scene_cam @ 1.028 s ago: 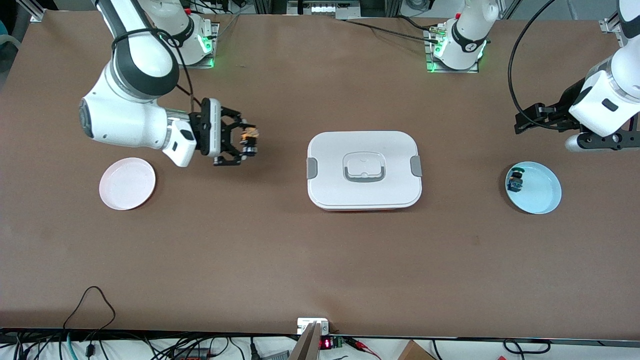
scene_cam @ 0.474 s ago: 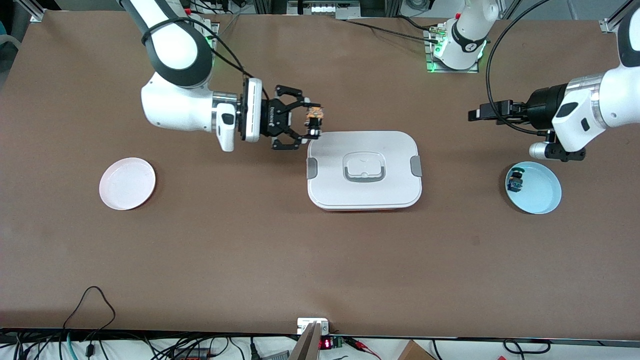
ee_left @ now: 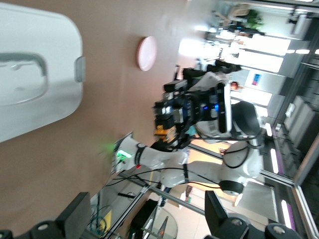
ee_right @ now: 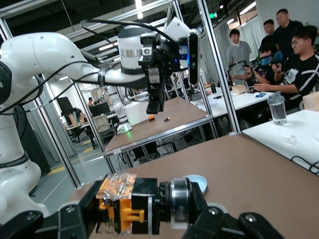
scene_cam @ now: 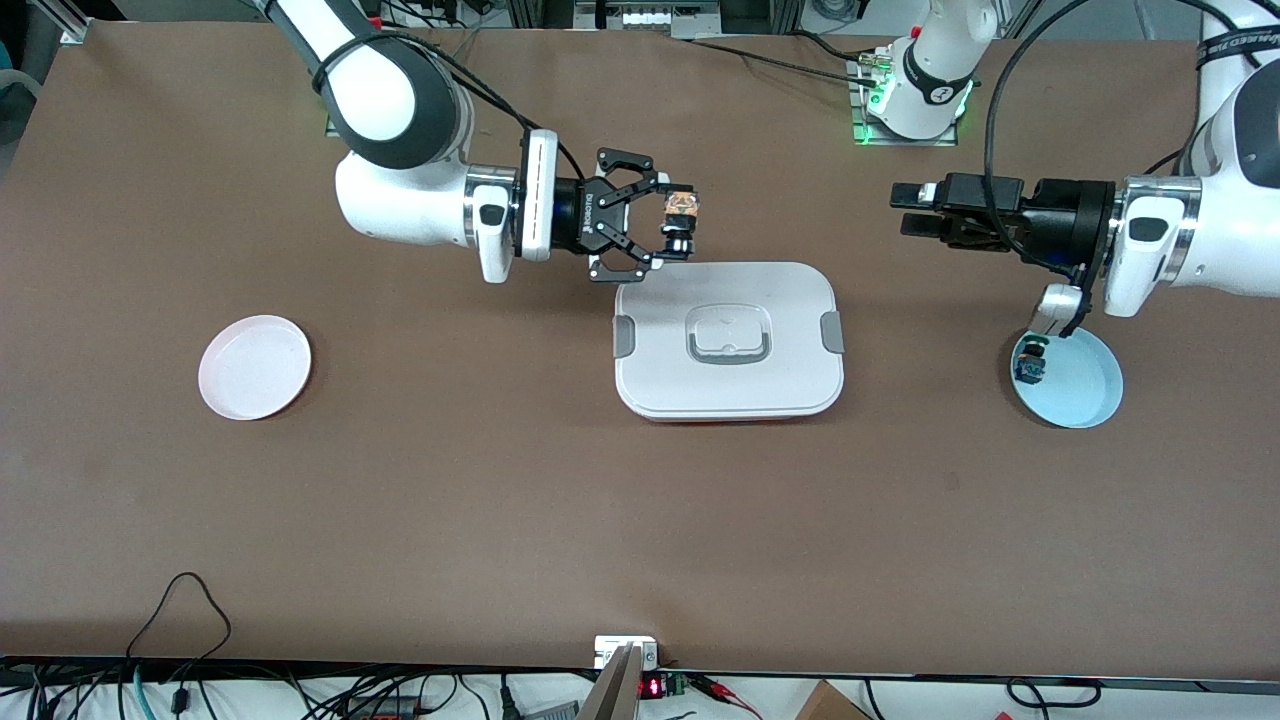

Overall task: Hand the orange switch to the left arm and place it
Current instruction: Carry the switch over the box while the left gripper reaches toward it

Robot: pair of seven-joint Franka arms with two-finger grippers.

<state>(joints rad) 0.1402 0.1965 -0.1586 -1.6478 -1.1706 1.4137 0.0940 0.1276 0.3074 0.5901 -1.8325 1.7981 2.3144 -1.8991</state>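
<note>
My right gripper [scene_cam: 672, 224] is shut on the orange switch [scene_cam: 683, 208] and holds it sideways in the air, by the edge of the white box [scene_cam: 780, 300] that lies farther from the front camera. The right wrist view shows the switch [ee_right: 142, 206] clamped between the fingers [ee_right: 79, 214]. My left gripper [scene_cam: 905, 210] is open and empty, level in the air, pointing at the switch from the left arm's end. In the left wrist view its fingers [ee_left: 75, 216] stand wide apart, with the switch [ee_left: 160, 130] and box [ee_left: 30, 94] ahead.
A light-blue plate [scene_cam: 1085, 385] holding a small blue-and-dark component [scene_cam: 1030, 365] lies under the left wrist. A pink plate [scene_cam: 255, 365] lies toward the right arm's end of the table. The box sits mid-table between the plates.
My right gripper has carried the switch from near the pink plate to the box's farther edge. My left arm has swung in and levelled its open gripper toward the switch.
</note>
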